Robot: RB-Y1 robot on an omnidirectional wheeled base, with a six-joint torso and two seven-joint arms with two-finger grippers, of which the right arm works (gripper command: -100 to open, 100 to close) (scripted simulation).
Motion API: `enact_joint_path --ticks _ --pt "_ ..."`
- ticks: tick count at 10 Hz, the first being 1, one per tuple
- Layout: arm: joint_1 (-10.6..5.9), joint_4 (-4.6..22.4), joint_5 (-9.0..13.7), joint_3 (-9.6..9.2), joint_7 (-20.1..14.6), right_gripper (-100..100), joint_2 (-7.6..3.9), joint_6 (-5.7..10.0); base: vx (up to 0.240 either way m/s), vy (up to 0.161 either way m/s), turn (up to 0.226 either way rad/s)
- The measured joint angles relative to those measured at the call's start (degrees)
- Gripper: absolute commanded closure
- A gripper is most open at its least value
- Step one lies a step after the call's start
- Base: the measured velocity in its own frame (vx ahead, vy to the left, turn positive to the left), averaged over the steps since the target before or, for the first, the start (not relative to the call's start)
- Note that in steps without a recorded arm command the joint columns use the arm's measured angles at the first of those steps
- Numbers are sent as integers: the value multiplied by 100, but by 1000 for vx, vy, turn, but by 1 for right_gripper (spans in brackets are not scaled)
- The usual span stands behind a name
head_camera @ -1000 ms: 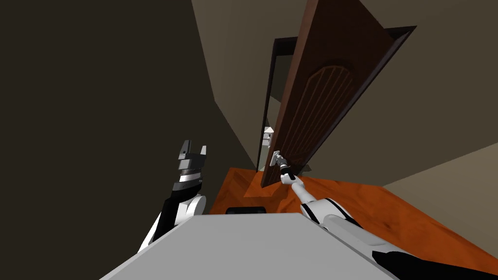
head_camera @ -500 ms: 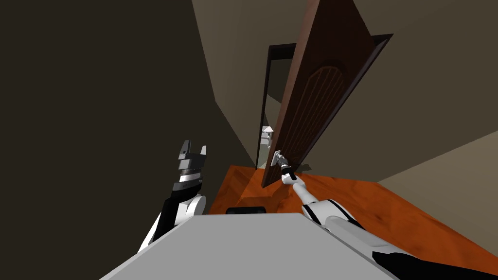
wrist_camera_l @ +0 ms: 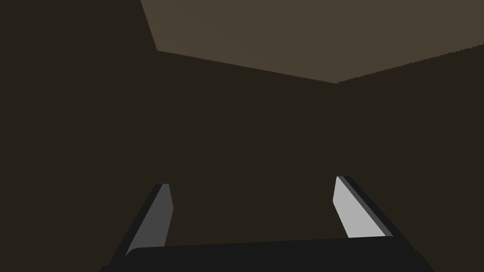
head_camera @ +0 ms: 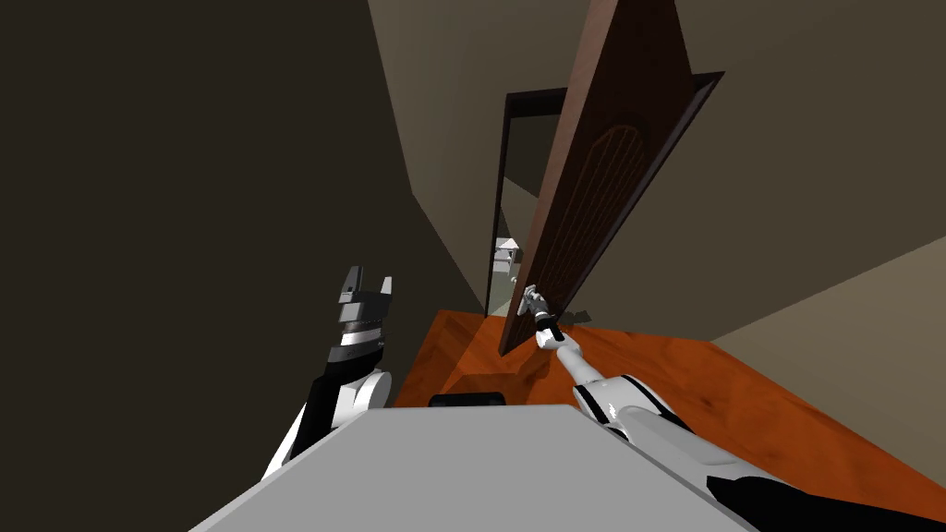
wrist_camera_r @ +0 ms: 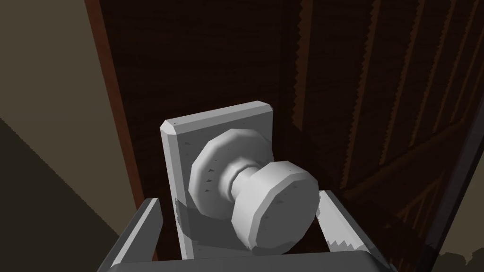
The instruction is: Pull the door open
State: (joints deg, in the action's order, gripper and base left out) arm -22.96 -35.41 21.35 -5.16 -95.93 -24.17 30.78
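the door (head_camera: 591, 212) stands partly open, its free edge swung clear of the dark frame (head_camera: 506, 185), and the right gripper (wrist_camera_r: 238, 198) sits at the grey knob (wrist_camera_r: 274, 203) with its fingers spread around it, not clamped: one finger touches the knob's side, the other stands clear beside the backplate (wrist_camera_r: 217, 123). that loose hold is the main risk, since as the door turns on its arc the knob could slide out between the fingers and the pull would be lost. the door's edge also points toward my base, so pulling straight back without giving way could jam it against me. the left gripper (head_camera: 367, 284) hangs raised near the wall, fingers apart and empty.
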Motion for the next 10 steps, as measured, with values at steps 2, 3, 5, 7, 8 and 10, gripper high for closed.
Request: enact_joint_path --ticks 2,3,5,7,8,10 --pt "45 -43 6 15 -9 100 -25 13 -122 -12 39" --pt "102 -96 2 -15 -23 100 2 -22 -164 15 80" --pt "154 -131 -16 -75 -11 100 103 -49 -187 41 69" --pt "116 -63 -47 -162 -99 -100 87 10 -89 -112 90" --pt "133 -104 -72 -218 -149 -100 79 23 -7 -189 63" --pt "133 -169 -122 -332 -245 -100 53 21 -16 -215 79"
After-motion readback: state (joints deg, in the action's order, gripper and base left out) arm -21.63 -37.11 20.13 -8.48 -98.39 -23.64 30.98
